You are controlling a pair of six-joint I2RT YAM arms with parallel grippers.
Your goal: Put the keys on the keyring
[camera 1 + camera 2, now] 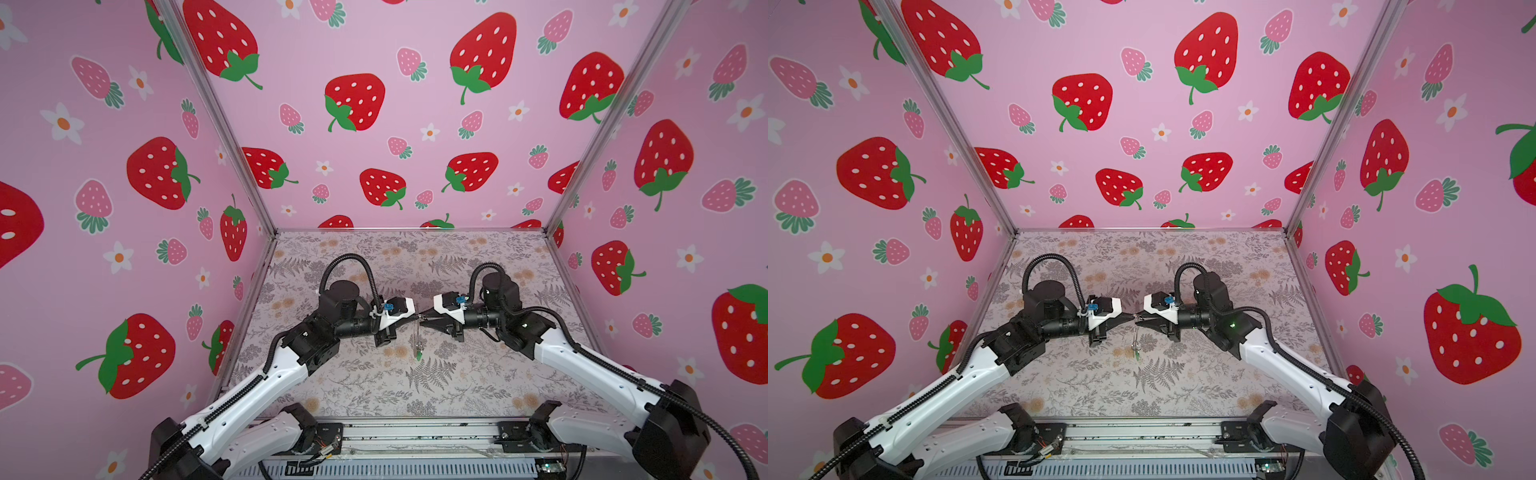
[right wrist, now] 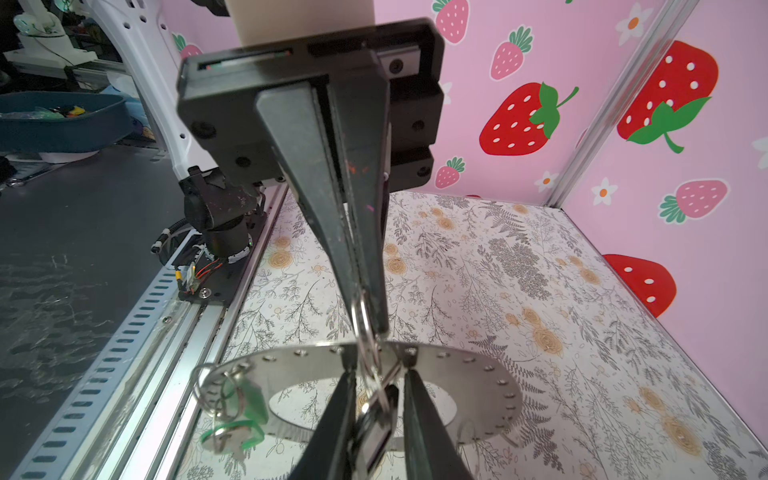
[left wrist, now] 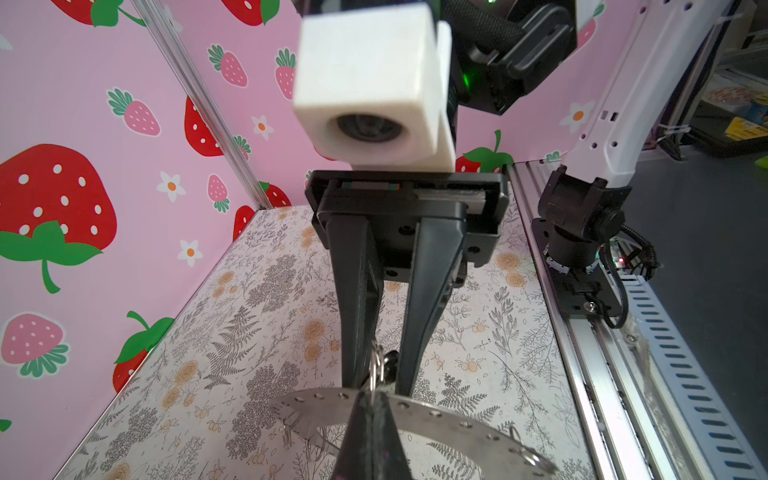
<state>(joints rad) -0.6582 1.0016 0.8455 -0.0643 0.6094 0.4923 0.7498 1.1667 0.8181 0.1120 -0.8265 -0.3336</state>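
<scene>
Left gripper (image 2: pixel 374 328) is clamping the stiff, likely slippery keyring (image 2: pixel 457 370) by its rim, lower centre of frame; right gripper (image 2: pixel 379 370), jaws narrowly parted, is straddling the light black key (image 2: pixel 376 436), probably best pinched flatwise.

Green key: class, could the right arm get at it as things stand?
Probably yes: the green key hangs uncovered from the keyring, beside the right gripper, which first must leave the black key.

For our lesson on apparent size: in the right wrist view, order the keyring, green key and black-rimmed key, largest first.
1. keyring, clearly largest.
2-3. green key and black-rimmed key look alike; the black-rimmed one appears nearer the camera and partly hidden, so unranked.
</scene>
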